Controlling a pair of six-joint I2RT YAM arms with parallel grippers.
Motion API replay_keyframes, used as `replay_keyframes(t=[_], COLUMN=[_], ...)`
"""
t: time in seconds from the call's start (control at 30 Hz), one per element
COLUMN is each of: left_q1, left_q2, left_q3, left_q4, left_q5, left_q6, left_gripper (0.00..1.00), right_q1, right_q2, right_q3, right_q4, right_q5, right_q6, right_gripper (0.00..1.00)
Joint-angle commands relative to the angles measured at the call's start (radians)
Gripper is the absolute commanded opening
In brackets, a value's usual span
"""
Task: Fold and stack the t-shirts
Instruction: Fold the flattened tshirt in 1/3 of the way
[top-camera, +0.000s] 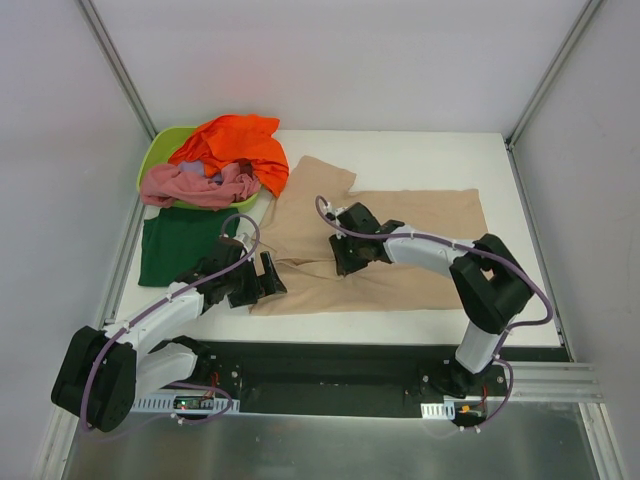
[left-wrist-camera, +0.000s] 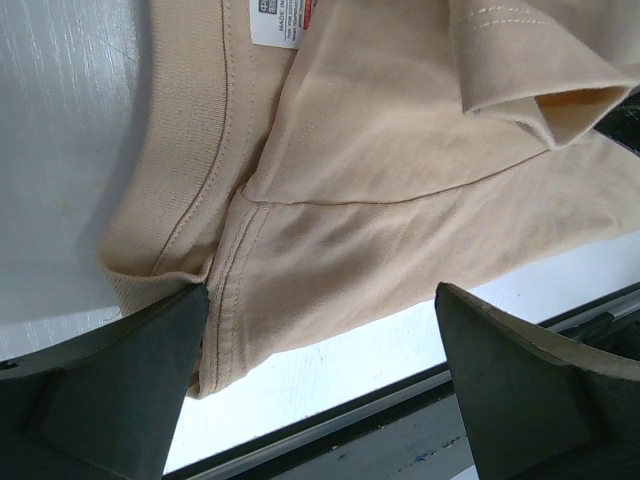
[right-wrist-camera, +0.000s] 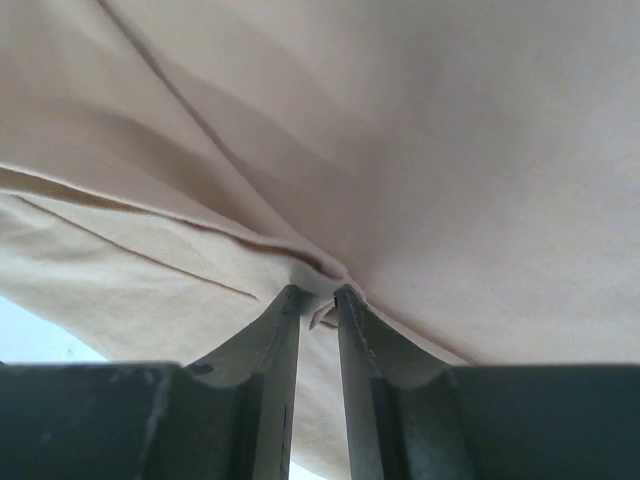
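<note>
- Left jaws: spread fully wide with nothing between them, poised over the ribbed collar of the beige shirt (left-wrist-camera: 400, 150) at its near-left corner. A white label (left-wrist-camera: 280, 22) is cut off by the frame edge, its print too small to read.
- Right jaws: nearly closed, pinching a small ridge of the beige cloth, with creases fanning out from the pinch.
- Beige shirt: soft knit, mostly flat across the white worktop (top-camera: 420, 160), one sleeve poking out at the far left. The right arm hides its middle.
- Green shirt (top-camera: 175, 250): a flat dark rectangle just left of the beige one, its near corner under the left arm.
- Pink shirt (top-camera: 195, 185) and orange shirt (top-camera: 235, 145): crumpled in a heap that covers most of the lime tub (top-camera: 160, 150), so only its left rim and parts of its front rim show.
</note>
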Motion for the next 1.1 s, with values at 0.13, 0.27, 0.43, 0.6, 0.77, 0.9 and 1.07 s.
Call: replay_keyframes(t=[0.13,0.27,0.43,0.6,0.77,0.9,1.07], left_q1=[0.001,0.001,0.001,0.001,0.001,0.001,0.001], left_q2=[0.017,0.018,0.015,0.018,0.022,0.020,0.022], left_q3=[-0.016,-0.012,-0.011,-0.011,-0.006,-0.008,-0.009], left_q4=[-0.102,-0.100,-0.102,-0.100,-0.100,-0.102,-0.100], left_q5=[-0.077,-0.077,-0.071,-0.071,-0.069,-0.069,-0.072], left_q6=[0.026,0.028,0.028,0.028,0.029,0.029,0.029], left_gripper=[0.99,0.99,0.99,0.99,0.99,0.99,0.99], right_q1=[-0.025,-0.032,-0.031,0.001,0.158,0.209,0.242], right_q2=[0.005,0.021,-0.007,-0.143,-0.255,-0.268,-0.194], right_q3=[0.020,0.043,0.027,-0.090,-0.193,-0.207,-0.129], right_q4=[0.004,0.019,0.044,0.160,0.167,0.152,0.081], right_q5=[0.158,0.141,0.020,-0.159,-0.175,-0.215,-0.140], right_q6=[0.088,0.060,0.005,-0.232,-0.553,-0.659,-0.714], right_gripper=[0.25,0.17,0.19,0.25,0.37,0.60,0.62])
